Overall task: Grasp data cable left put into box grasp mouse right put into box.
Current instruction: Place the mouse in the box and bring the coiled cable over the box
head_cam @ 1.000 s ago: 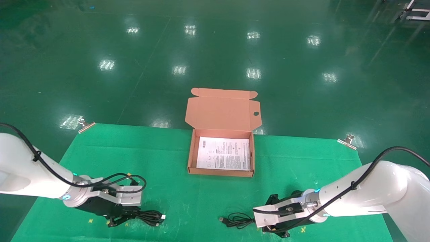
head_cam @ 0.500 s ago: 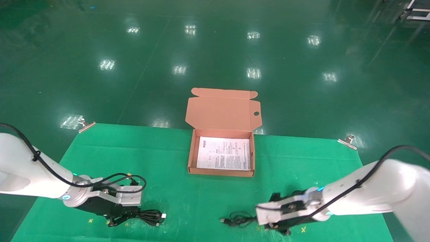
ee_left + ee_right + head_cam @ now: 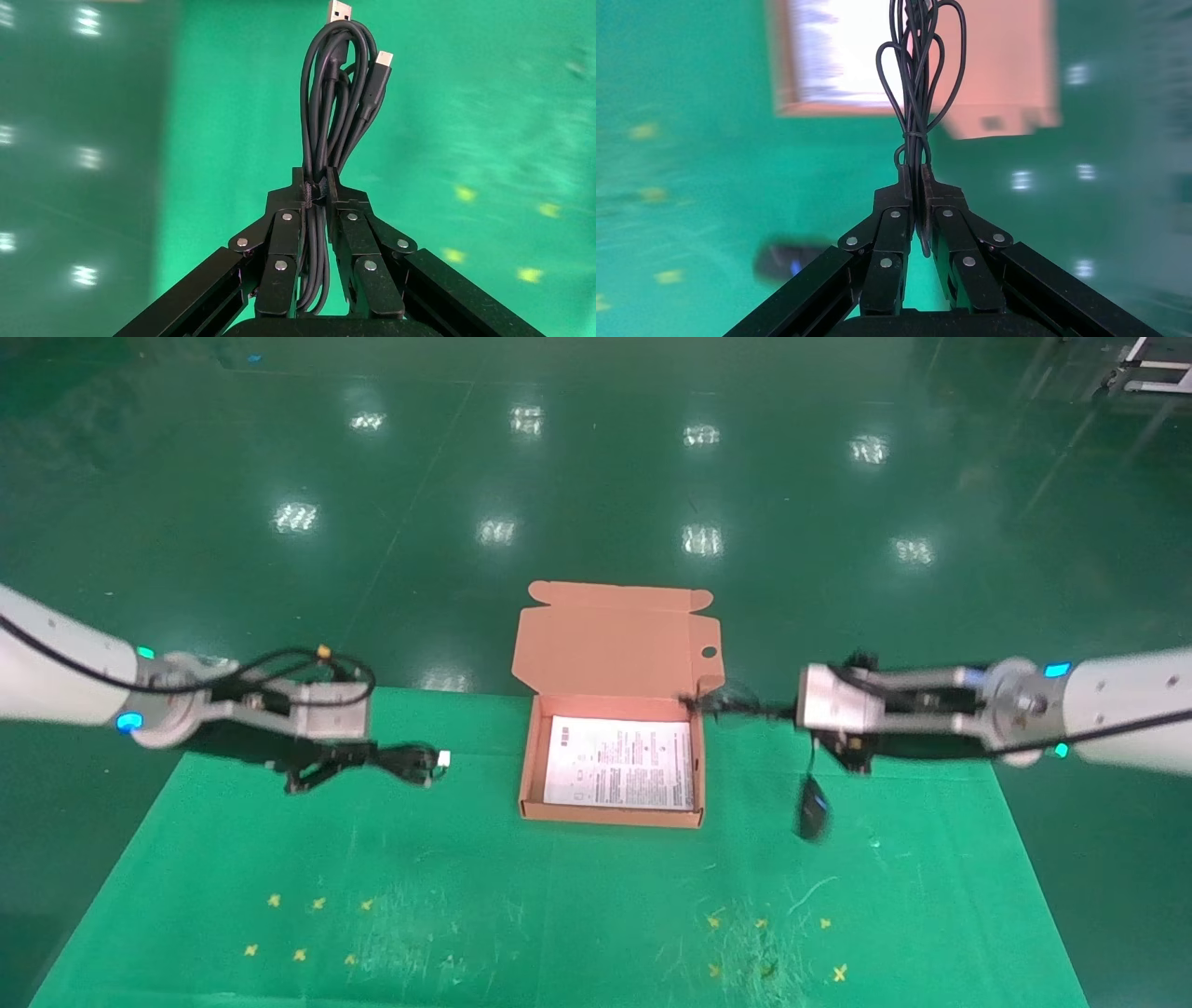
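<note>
Above the green mat [image 3: 559,896], both arms have lifted clear in the past second, each leaving the near edge of the work surface and rising toward the box with its load. That puts the task at the carrying stage: both pickups look complete, and neither item is yet inside the box.

On the left, the left gripper [image 3: 321,770] hangs over the mat's far-left part, well apart from the box. Its jaws are pinched nearly closed on the data cable [image 3: 405,761], whose black coils stick out toward the box with a silver plug at the tip. The left wrist view shows the bundle [image 3: 336,105] clamped between the fingertips [image 3: 303,193], strands running back through the narrow gap.

At centre, the cardboard box [image 3: 531,775] sits open with its lid [image 3: 615,645] folded back and the printed sheet [image 3: 622,764] bare on its bottom.

On the right, the right gripper [image 3: 843,752] hovers just beyond the box's right wall. It is closed not on the mouse body but on the bundled cord [image 3: 916,84], held tight between its fingertips [image 3: 932,193]. The mouse [image 3: 813,810] dangles below on that cord, blurred, above the mat and outside the box. Swinging freely, it may need to settle before lowering.
</note>
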